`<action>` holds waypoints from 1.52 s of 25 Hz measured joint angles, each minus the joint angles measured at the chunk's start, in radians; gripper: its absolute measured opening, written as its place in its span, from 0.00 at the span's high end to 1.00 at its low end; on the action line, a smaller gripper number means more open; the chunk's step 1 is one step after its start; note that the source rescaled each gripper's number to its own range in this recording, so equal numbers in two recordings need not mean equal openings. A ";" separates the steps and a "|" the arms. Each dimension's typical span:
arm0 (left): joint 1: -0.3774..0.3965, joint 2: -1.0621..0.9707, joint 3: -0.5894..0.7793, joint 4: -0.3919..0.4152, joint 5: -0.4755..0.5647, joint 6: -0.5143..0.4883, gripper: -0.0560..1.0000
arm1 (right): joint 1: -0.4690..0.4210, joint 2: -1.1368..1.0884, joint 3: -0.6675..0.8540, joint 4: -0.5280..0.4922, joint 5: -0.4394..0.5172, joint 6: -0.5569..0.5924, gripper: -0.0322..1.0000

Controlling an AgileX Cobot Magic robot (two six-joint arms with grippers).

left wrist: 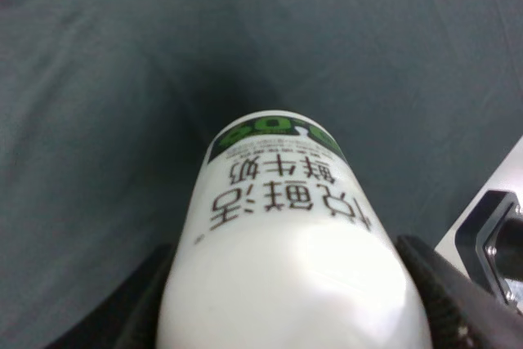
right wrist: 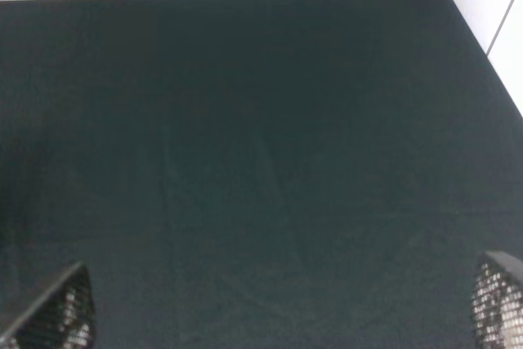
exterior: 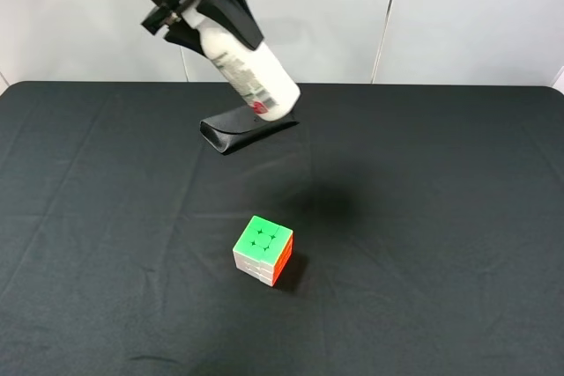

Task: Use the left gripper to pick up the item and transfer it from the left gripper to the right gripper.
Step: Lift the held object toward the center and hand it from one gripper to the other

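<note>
White bottle (left wrist: 282, 226), green-black print, tilted, clamped by left gripper (exterior: 216, 33), right gripper (right wrist: 278, 304) spread

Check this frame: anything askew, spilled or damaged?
Nothing spilled or damaged. The white bottle hangs tilted in the left claw, clear of the table. The cube and black case rest on it.

Matte black left gripper (exterior: 222, 34) with angular fingers (exterior: 240, 17); right gripper (right wrist: 274, 310) with 2 black, seemingly mesh-textured pads (right wrist: 51, 316)

white bottle (exterior: 251, 70): 1 | puzzle cube (exterior: 263, 250): 1 | black case (exterior: 233, 135): 1
</note>
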 joint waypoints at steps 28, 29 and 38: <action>-0.057 0.177 0.023 -0.356 0.040 0.200 0.93 | 0.000 0.238 -0.078 0.183 -0.006 -0.143 0.00; -0.057 0.177 0.023 -0.356 0.040 0.200 0.93 | 0.000 0.287 -0.090 0.219 -0.013 -0.199 0.00; -0.057 0.177 0.023 -0.356 0.040 0.201 0.93 | 0.150 0.650 -0.196 0.423 -0.170 -0.544 0.00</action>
